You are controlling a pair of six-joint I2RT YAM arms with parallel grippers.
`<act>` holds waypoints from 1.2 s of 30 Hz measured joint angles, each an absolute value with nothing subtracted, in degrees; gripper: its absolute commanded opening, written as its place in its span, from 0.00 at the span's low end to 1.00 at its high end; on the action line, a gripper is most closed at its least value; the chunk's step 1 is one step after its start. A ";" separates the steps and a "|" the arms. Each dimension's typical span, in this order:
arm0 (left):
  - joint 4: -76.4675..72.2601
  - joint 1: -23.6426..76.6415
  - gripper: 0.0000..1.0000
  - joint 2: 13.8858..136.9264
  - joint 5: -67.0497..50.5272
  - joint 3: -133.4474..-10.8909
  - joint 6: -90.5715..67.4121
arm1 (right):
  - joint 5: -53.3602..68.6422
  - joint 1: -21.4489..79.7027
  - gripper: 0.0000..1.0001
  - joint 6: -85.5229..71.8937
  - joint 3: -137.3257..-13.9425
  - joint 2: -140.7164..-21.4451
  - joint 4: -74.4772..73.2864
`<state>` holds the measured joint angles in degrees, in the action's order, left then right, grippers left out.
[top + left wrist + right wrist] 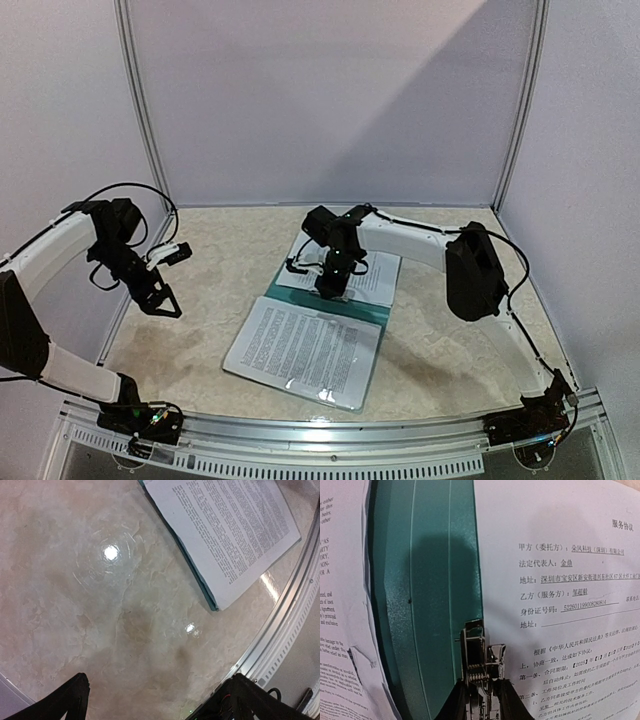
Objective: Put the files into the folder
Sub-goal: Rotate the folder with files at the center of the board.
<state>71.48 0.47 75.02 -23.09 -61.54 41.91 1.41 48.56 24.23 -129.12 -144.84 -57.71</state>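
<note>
Teal folder (430, 580) lies open, spine (345, 308) running roughly left-right.

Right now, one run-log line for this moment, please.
left gripper: open, empty, above table | right gripper: jaws flank clip on folder, grip unconfirmed | files: sheets on both open halves

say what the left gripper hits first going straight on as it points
Most likely the bare tabletop; nothing else lies ahead of the open left gripper, though depth is unclear.
</note>
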 measured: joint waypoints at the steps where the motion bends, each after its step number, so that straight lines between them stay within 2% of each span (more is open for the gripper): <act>1: 71.44 0.47 0.99 75.20 -23.14 -61.69 41.89 | 1.91 48.25 0.00 23.22 -129.12 -144.84 -57.52; 7: 71.18 0.47 1.00 75.94 -24.64 -64.62 41.28 | 6.66 46.35 0.00 15.70 -127.92 -144.07 -55.44; 22: 62.46 1.32 1.00 79.07 -31.73 -67.33 32.36 | 14.02 41.23 0.01 -1.34 -112.55 -134.67 -47.79; 28: 60.95 5.54 0.99 80.90 -29.85 -65.08 32.12 | 13.28 41.28 0.14 -2.94 -112.86 -133.93 -45.28; 32: 61.36 12.99 1.00 80.97 -23.11 -60.69 38.24 | 8.91 42.96 0.24 -2.48 -114.30 -134.06 -44.69; 36: 61.10 19.25 1.00 78.59 -14.09 -51.94 45.69 | 3.88 45.69 0.26 -0.75 -118.91 -135.74 -44.60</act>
